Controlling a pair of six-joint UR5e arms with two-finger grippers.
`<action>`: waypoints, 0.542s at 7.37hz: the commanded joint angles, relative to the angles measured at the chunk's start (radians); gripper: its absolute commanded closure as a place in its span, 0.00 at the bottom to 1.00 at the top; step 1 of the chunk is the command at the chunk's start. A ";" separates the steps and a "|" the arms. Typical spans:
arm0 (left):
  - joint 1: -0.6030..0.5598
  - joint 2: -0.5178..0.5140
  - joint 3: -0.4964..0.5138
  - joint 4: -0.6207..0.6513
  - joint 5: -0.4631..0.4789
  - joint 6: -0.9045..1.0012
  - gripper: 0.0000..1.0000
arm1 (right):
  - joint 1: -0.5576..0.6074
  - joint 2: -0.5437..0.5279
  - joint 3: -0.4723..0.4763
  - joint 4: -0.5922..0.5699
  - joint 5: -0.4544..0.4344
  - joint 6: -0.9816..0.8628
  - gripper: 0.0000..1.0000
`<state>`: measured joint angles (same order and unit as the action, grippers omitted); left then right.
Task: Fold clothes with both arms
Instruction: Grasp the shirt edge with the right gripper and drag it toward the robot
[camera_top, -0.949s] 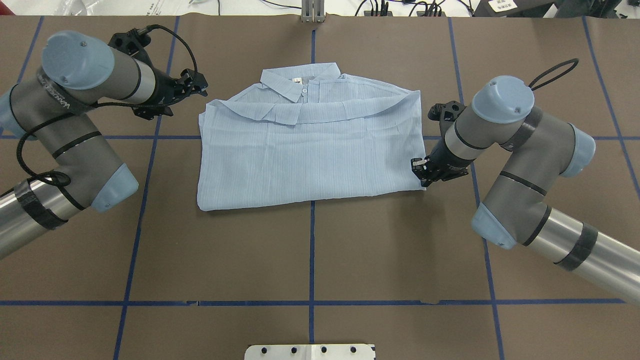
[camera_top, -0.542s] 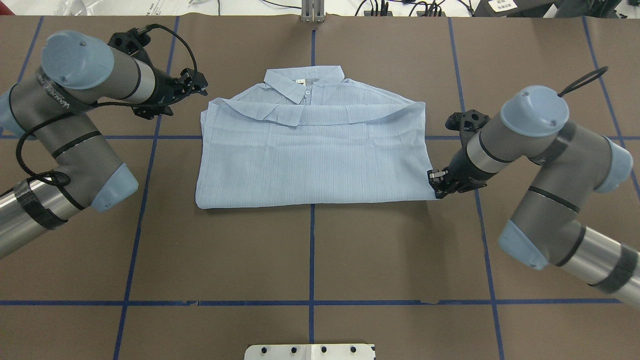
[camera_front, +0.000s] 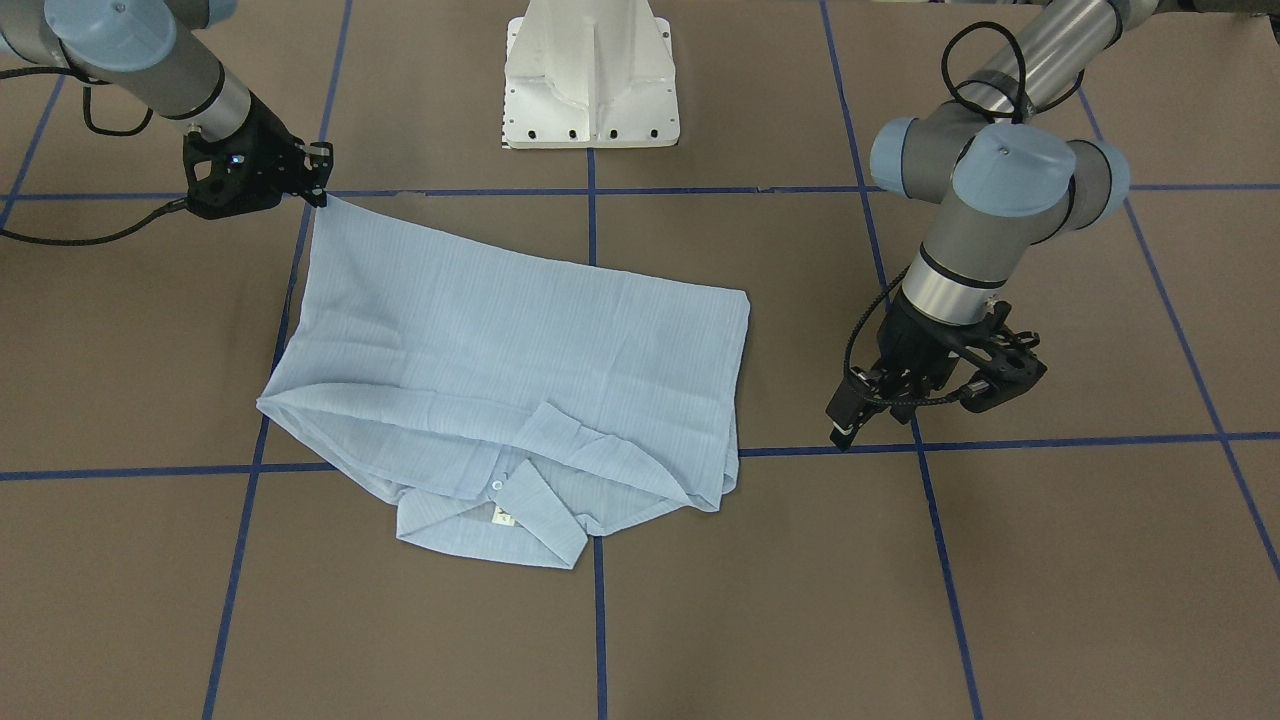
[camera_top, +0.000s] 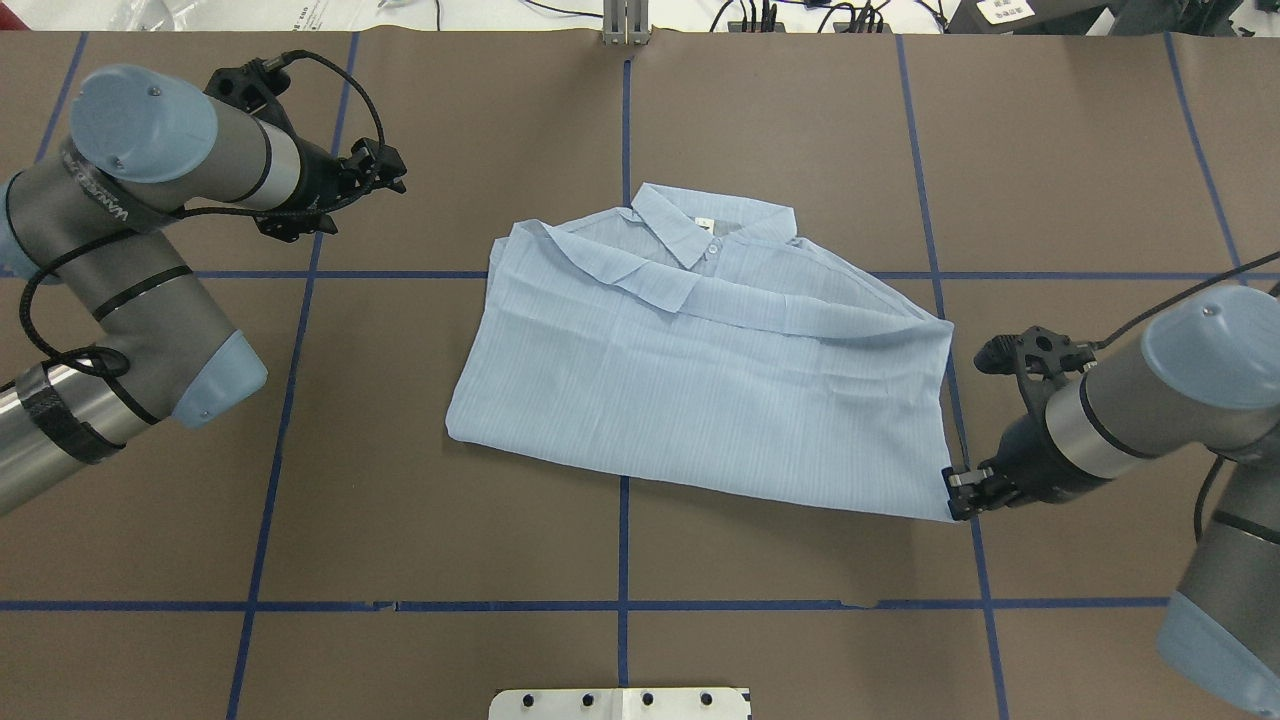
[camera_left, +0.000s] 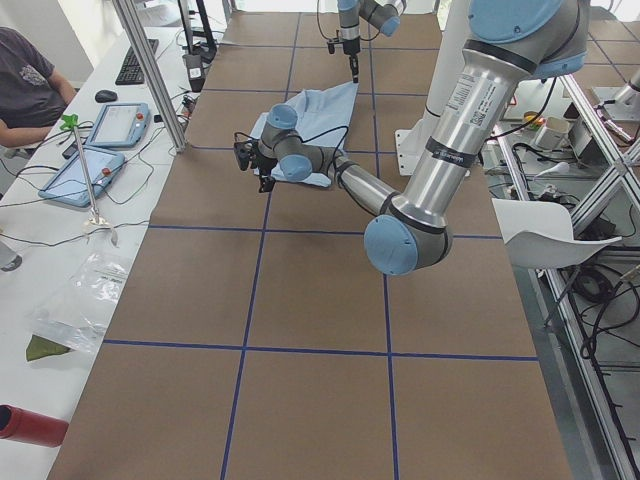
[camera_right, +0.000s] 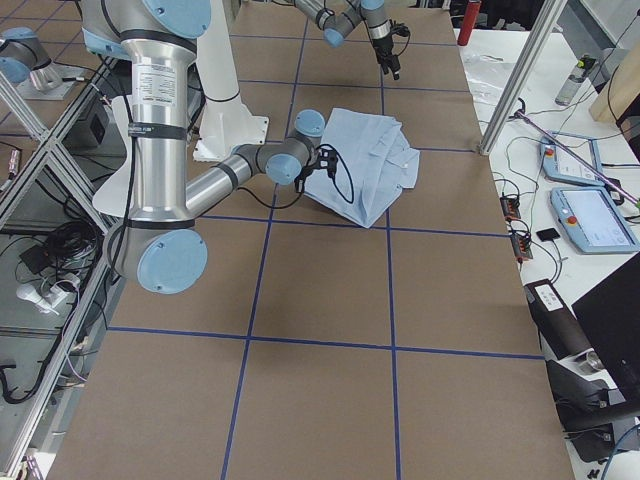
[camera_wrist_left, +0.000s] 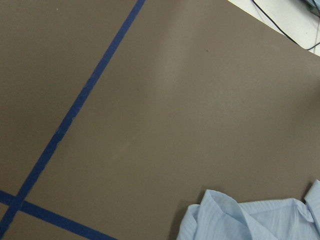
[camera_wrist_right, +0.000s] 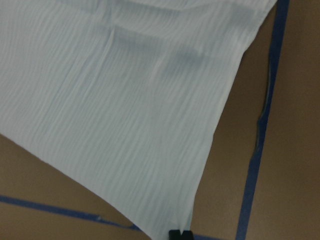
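Note:
The light-blue shirt (camera_top: 700, 390) lies folded on the brown table, skewed, with its collar (camera_top: 705, 225) at the far side. My right gripper (camera_top: 957, 490) is shut on the shirt's near right corner, raised above the table; its closed tips (camera_wrist_right: 180, 234) pinch the corner of the shirt (camera_wrist_right: 125, 125). In the front-facing view the right gripper (camera_front: 318, 185) holds the stretched corner of the shirt (camera_front: 500, 340). My left gripper (camera_top: 388, 178) hovers open over bare table, well left of the shirt. The left gripper (camera_front: 845, 425) holds nothing. Only a shirt edge (camera_wrist_left: 250, 222) shows in the left wrist view.
Blue tape lines (camera_top: 624, 540) cross the brown table cover. The white pedestal base (camera_front: 590, 90) stands at the robot's side. A person (camera_left: 25, 80) sits at a side bench with tablets (camera_left: 120, 125). A red cylinder (camera_left: 30, 425) lies on that bench.
My right gripper has pulled the shirt's corner to the right and toward the robot. The whole shirt slid right and turned askew. The left arm barely moved.

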<state>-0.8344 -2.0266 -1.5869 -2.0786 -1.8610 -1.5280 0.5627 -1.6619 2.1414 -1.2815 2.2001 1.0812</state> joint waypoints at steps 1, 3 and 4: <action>0.003 0.003 -0.007 -0.001 0.002 -0.038 0.02 | -0.210 -0.117 0.125 0.001 0.023 0.011 1.00; 0.008 0.003 -0.010 -0.003 0.002 -0.043 0.02 | -0.425 -0.113 0.162 0.001 0.017 0.035 1.00; 0.008 0.003 -0.010 -0.003 0.003 -0.043 0.02 | -0.479 -0.111 0.173 0.001 0.013 0.104 0.64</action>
<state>-0.8279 -2.0238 -1.5961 -2.0813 -1.8589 -1.5686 0.1783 -1.7734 2.2944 -1.2809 2.2172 1.1245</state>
